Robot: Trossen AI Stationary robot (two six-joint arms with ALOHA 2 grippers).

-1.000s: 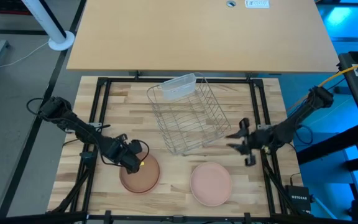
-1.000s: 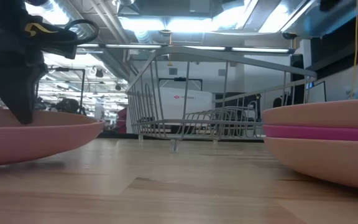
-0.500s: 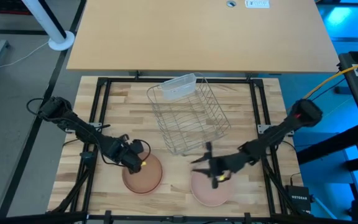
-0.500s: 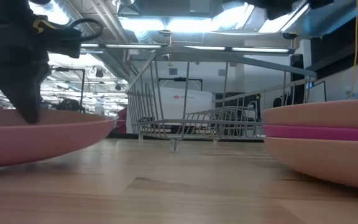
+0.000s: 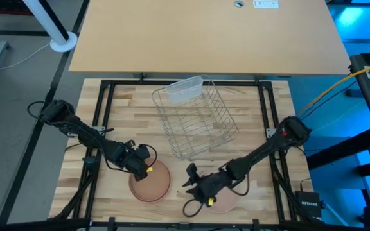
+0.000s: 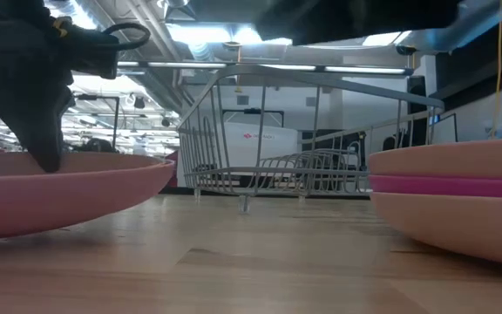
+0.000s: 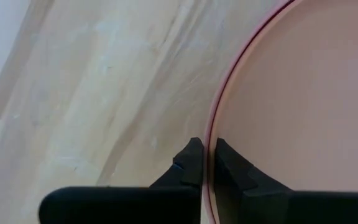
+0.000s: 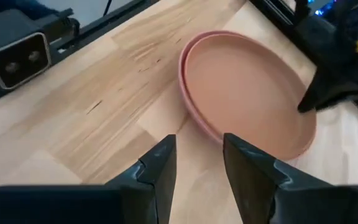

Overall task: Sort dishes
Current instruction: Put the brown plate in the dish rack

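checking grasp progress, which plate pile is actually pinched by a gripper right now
The terracotta plate pile on the left: the left gripper is shut on its rim. Over the peach stack, the right gripper hangs open, gripping nothing.

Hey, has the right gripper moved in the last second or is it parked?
Yes. In the high view the right gripper has swung from beside the wire rack's right corner toward the table's front, now over the left edge of the peach plate, jaws open.

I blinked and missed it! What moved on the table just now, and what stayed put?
The right tool swung from beside the wire rack down across the peach plate stack to the table's front middle, jaws open. The left tool, pinching the orange plate's rim, dragged it slightly toward the middle. Rack and peach stack stayed.
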